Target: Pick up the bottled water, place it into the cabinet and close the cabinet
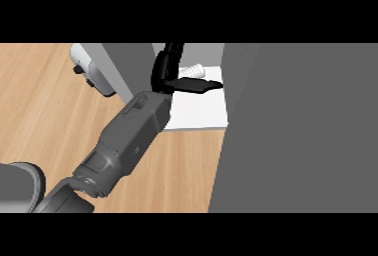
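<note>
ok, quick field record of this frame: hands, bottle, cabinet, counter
left hand: reaching into cabinet, fingers straight, open
right hand: not in view
bottled water: lying on the cabinet's white shelf, just beyond the hand, base end showing
cabinet door: grey panel at right, open
counter: wood top
other: white and grey appliance at upper left

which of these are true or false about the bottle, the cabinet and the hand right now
1. The bottled water is inside the cabinet. True.
2. The cabinet is closed. False: it is open, its white floor showing.
3. The left hand rests on the wooden counter. False: it reaches into the cabinet, beside the bottled water.
4. Only one hand shows. True: the right hand is out of view.
</note>
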